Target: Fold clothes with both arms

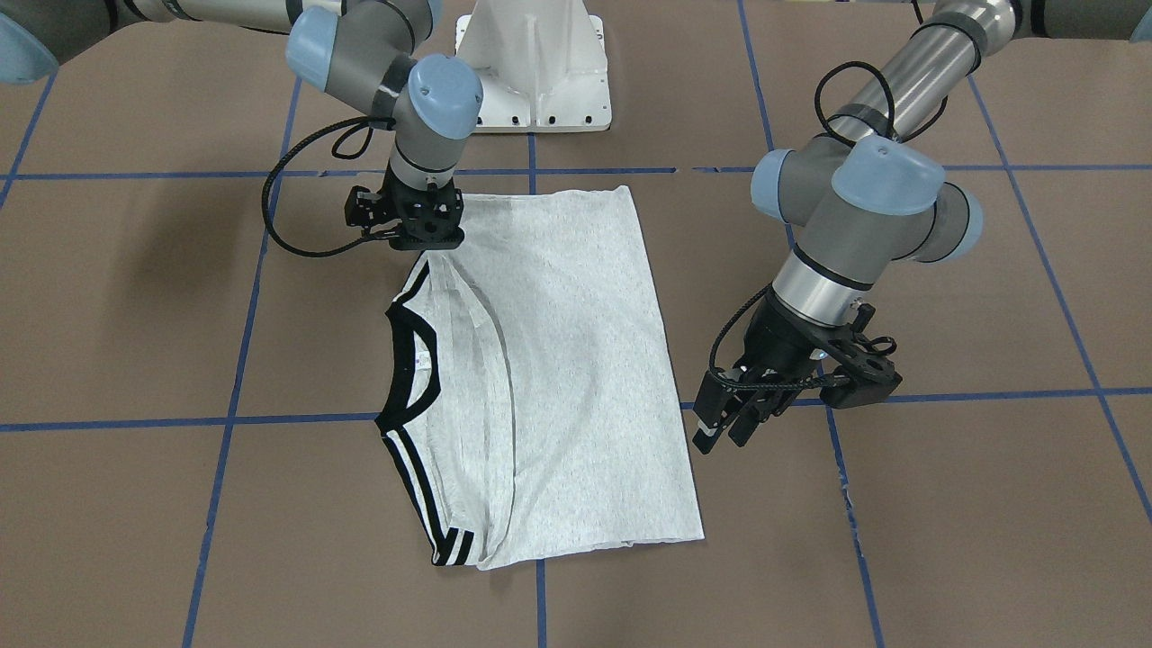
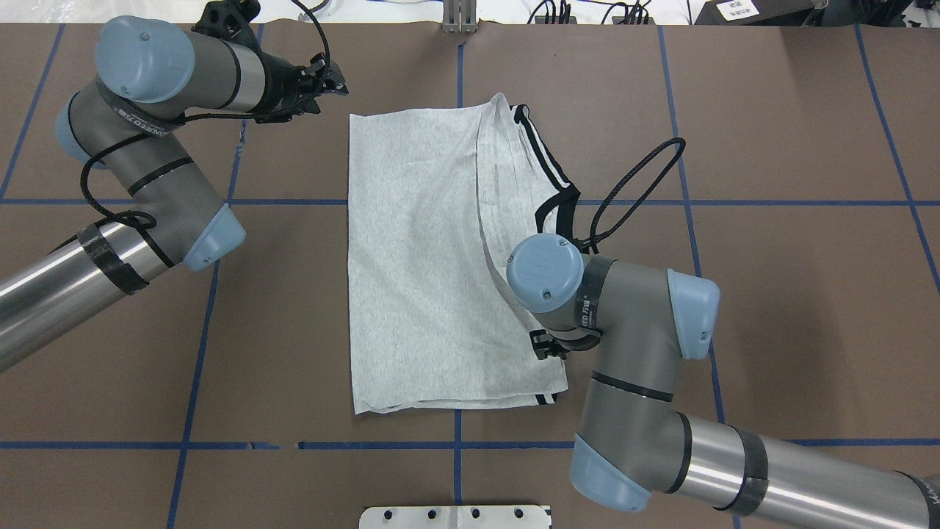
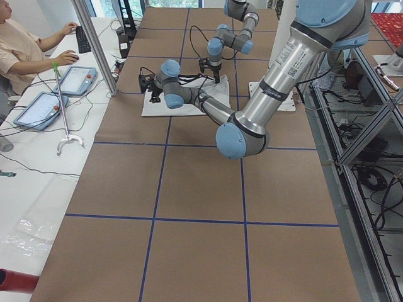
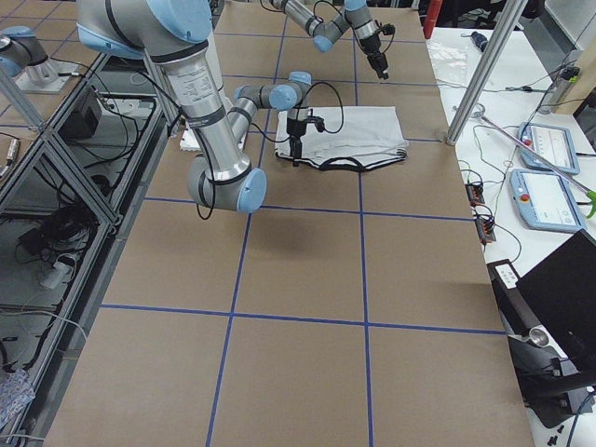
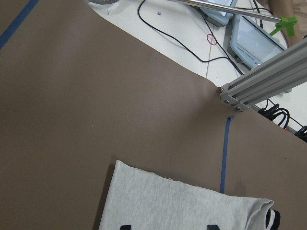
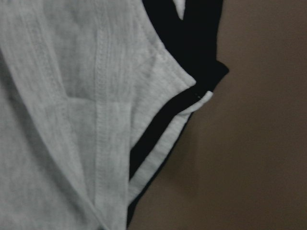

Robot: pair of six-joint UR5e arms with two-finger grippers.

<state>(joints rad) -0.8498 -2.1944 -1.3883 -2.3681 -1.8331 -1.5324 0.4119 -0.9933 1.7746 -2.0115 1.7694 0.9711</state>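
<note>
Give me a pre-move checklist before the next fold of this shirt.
1. Left end effector clear of the shirt: ok, it is over bare table beside it.
2. Left jaws open: ok.
3. Right end effector gripping the shirt corner: cannot tell, its fingertips are hidden.
4. Sleeves folded in: ok.
5. Shirt lying flat: not ok, there are creases beside the neckband.
</note>
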